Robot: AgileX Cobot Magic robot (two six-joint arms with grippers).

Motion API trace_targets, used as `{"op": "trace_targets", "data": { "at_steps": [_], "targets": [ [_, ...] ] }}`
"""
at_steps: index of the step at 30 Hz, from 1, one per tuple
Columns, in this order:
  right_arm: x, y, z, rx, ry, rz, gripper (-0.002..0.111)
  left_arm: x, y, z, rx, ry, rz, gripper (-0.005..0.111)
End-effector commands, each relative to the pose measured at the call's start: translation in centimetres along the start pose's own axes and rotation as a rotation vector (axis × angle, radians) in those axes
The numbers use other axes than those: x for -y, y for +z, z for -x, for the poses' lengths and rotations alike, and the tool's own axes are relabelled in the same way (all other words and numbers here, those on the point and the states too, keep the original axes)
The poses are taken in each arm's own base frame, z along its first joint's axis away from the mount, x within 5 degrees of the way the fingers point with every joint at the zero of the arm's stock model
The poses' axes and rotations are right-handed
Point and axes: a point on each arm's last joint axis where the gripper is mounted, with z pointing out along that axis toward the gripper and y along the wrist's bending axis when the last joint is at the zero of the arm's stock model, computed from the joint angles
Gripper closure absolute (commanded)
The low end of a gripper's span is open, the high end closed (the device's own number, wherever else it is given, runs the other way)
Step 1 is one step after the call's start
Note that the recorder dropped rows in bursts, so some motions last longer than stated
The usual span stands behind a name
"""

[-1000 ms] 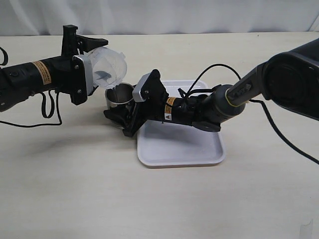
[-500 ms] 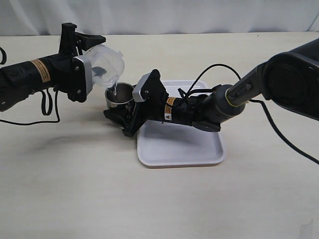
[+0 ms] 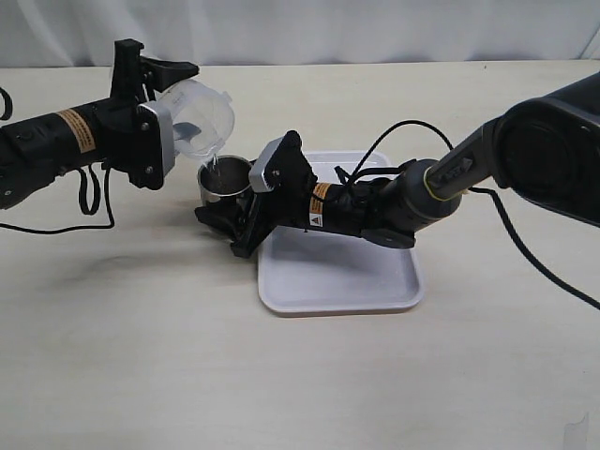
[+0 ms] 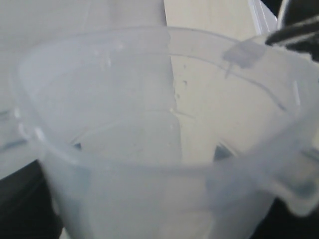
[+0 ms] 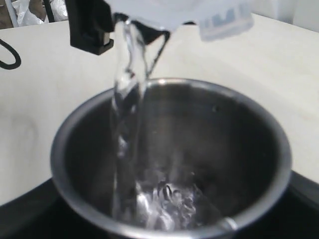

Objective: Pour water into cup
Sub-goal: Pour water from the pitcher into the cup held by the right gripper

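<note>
The cup [image 3: 225, 177], a small shiny steel cylinder, sits at the left rim of the white tray, and my right gripper [image 3: 240, 193] is shut on it. Above it and to the left, my left gripper [image 3: 176, 120] is shut on a translucent plastic container [image 3: 199, 114], which is tipped with its lip over the cup. A thin stream of water [image 5: 127, 94] falls from that lip [image 5: 169, 11] into the cup [image 5: 239, 134] and splashes at the bottom. In the left wrist view the container [image 4: 164, 149] fills the picture and hides the jaws.
A white tray [image 3: 347, 274] lies under the right arm, in the middle of a pale wooden table [image 3: 141, 356]. Black cables [image 3: 94, 202] hang below the left arm and loop over the tray behind the right wrist.
The left gripper has turned the container further down toward the cup, and its dark mark still faces the exterior view. The right gripper and cup have not moved.
</note>
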Motion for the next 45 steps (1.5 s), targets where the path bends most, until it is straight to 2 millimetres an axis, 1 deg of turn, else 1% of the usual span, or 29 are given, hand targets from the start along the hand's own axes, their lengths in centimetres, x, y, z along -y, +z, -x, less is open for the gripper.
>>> {"op": "trace_targets", "data": {
  "at_steps": [1,14,19,40,45],
  "targets": [
    [-0.01,-0.09,-0.31,-0.037,-0.004,-0.006,0.104,-1.04,0.02,0.08,0.011,0.001,0.07,0.107],
    [-0.01,-0.09,-0.31,-0.037,-0.004,-0.006,0.104,-1.2,0.01,0.08,0.011,0.006,0.088,0.107],
    [-0.01,-0.09,-0.31,-0.037,-0.004,-0.006,0.104,-1.5,-0.02,-0.07,-0.005,0.01,0.121,0.107],
    [-0.01,-0.09,-0.31,-0.037,-0.004,-0.006,0.104,-1.52,-0.02,-0.06,-0.005,0.008,0.123,0.107],
    [-0.01,-0.09,-0.31,-0.037,-0.004,-0.006,0.104,-1.71,-0.05,0.03,0.004,0.04,0.144,0.107]
  ]
}}
